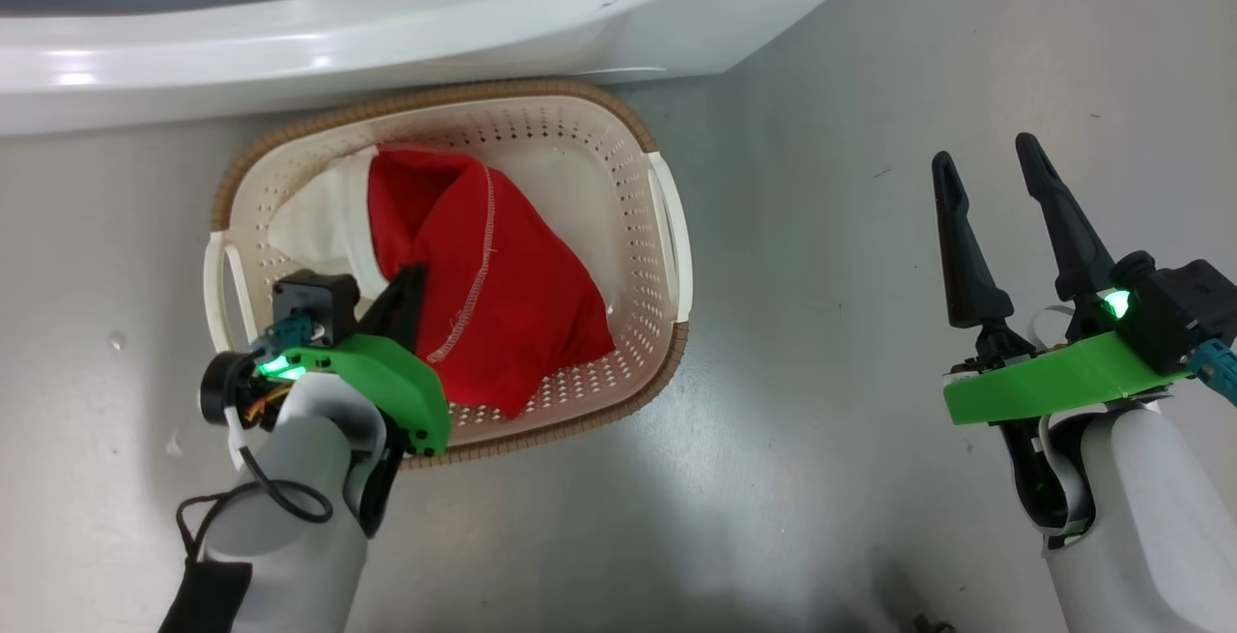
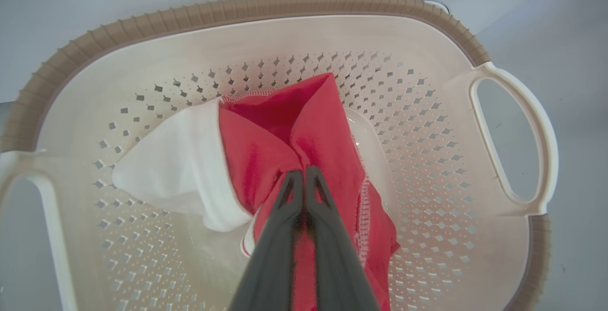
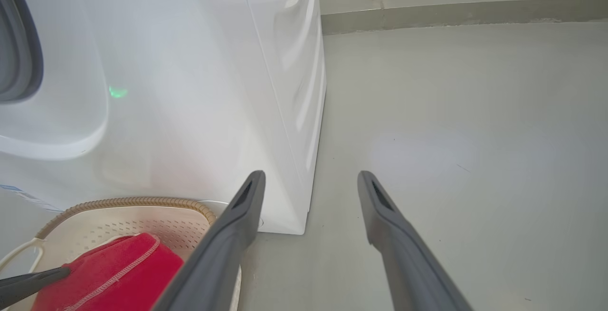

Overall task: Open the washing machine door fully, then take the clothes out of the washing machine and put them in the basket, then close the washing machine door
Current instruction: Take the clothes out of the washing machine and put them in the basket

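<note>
As left fingers [image 2: 286, 209] pinch clothes [image 2: 259, 152], right wrist shows washing machine [image 3: 199, 92]

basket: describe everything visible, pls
The basket is cream-white plastic, rectangular with rounded corners, with perforated walls and bottom, a ribbed brown rim and white loop handles on both short sides. It stands upright on the grey floor, just in front of the washing machine. The red-and-white clothes rest inside, pinched by the left gripper.

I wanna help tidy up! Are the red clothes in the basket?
In. The clothes lie inside the basket, with the left gripper shut on them.
</note>
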